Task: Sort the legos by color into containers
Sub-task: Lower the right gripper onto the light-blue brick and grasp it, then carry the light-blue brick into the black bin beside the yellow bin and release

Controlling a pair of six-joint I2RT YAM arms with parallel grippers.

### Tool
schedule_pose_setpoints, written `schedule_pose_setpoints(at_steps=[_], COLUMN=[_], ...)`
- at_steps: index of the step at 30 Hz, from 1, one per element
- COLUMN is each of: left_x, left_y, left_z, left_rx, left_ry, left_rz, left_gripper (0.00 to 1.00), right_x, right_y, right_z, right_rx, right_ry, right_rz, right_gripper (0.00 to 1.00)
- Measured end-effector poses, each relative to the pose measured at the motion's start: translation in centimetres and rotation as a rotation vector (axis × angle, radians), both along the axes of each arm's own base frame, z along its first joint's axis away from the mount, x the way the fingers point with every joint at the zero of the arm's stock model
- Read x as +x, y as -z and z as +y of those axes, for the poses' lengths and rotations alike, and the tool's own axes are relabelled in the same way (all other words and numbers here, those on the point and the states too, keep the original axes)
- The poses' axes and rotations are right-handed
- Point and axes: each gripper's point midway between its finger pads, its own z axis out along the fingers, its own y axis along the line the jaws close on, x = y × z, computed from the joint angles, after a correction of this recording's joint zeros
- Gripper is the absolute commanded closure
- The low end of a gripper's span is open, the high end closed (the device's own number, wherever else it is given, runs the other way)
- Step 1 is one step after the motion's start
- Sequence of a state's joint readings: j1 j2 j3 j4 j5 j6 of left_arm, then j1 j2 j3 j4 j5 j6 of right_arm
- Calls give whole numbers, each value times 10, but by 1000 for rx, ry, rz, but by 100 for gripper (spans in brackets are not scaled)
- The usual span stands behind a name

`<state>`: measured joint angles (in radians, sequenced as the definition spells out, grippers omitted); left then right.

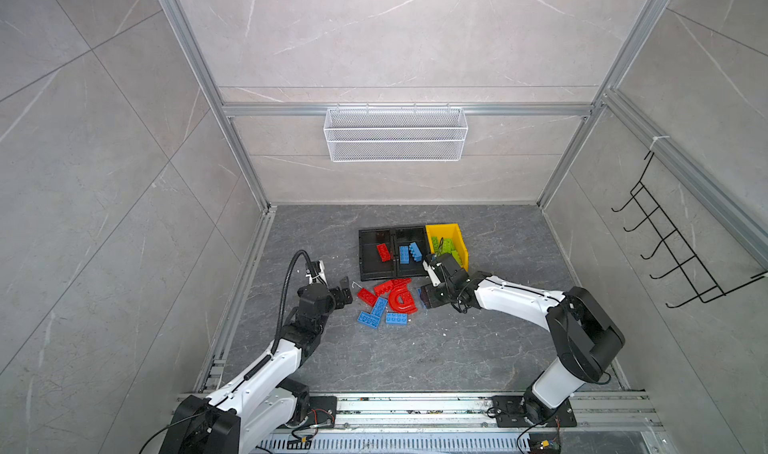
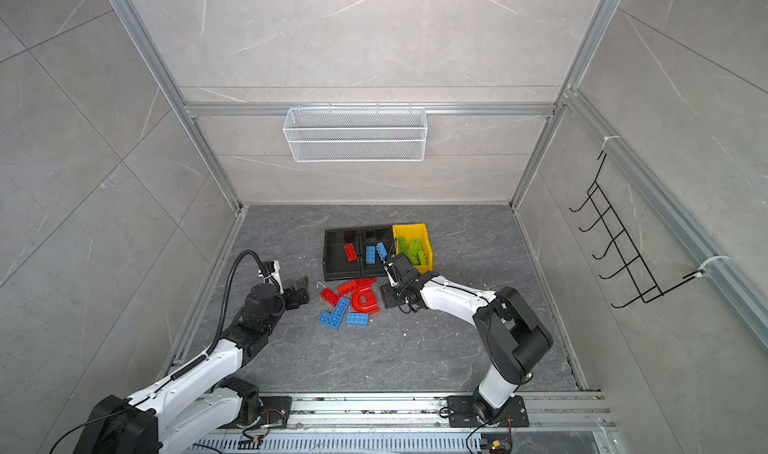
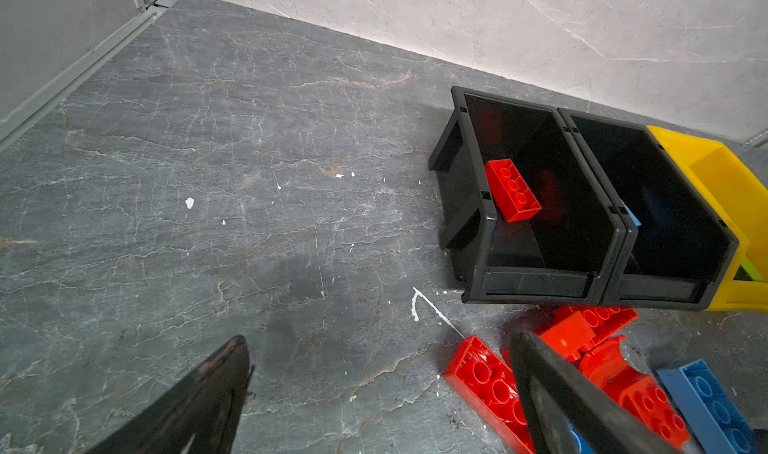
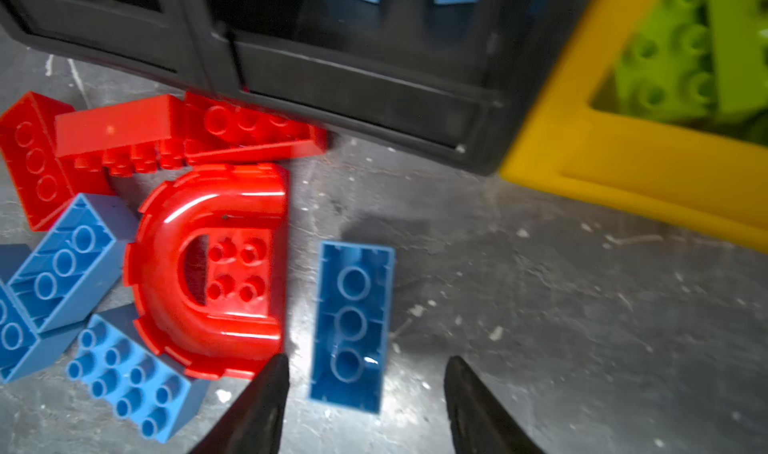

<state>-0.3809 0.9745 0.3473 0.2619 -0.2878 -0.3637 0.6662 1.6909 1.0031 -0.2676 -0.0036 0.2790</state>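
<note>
A blue brick lies hollow side up on the table. Its near end sits between the fingertips of my right gripper. My jaws there stand apart, wider than the brick, with a strip of table showing on each side, so I grip nothing.

Just beside the brick is the red arch, with a small red block in its opening. Beyond the arch lie loose red bricks and loose blue bricks. Behind this pile three bins stand in a row, touching. The left black bin holds one red brick. The middle black bin holds two blue pieces. The yellow bin holds the green bricks.

My left gripper hangs above bare table beside the pile, jaws spread wide and empty.

In both top views my right wrist covers nearly all of the blue brick, so only a sliver shows. The right wrist view is smeared, so stud counts are unsure. In the left wrist view one finger hides part of the red pile, and the yellow bin is cut off at the edge.
</note>
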Motion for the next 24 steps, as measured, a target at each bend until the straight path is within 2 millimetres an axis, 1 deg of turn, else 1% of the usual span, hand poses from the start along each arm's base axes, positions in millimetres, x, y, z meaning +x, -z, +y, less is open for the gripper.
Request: schedule_pose_setpoints(at_steps=[3, 7, 11, 15, 19, 21, 24], left_x=[0, 0, 0, 0, 0, 0, 0], left_y=[0, 0, 0, -1, -2, -2, -2], left_z=[0, 0, 0, 0, 0, 0, 0], left_rx=[0, 0, 0, -1, -3, -3, -4], left_ry=[0, 0, 0, 0, 0, 0, 1], left_rz=[0, 0, 0, -3, -7, -7, -6], left_gripper=[0, 0, 0, 0, 0, 0, 0], right_x=[3, 4, 3, 3, 4, 4, 6], right_y=[5, 19, 27, 28, 22, 14, -1], right_z=[8, 8, 5, 1, 1, 1, 5], right_rx=[-15, -47, -78, -98, -93, -81, -47], right_ry=[-22, -28, -34, -34, -33, -31, -36], right_rz=[6, 35, 49, 45, 29, 15, -11], right_gripper=[40, 44, 57, 64, 71, 74, 75])
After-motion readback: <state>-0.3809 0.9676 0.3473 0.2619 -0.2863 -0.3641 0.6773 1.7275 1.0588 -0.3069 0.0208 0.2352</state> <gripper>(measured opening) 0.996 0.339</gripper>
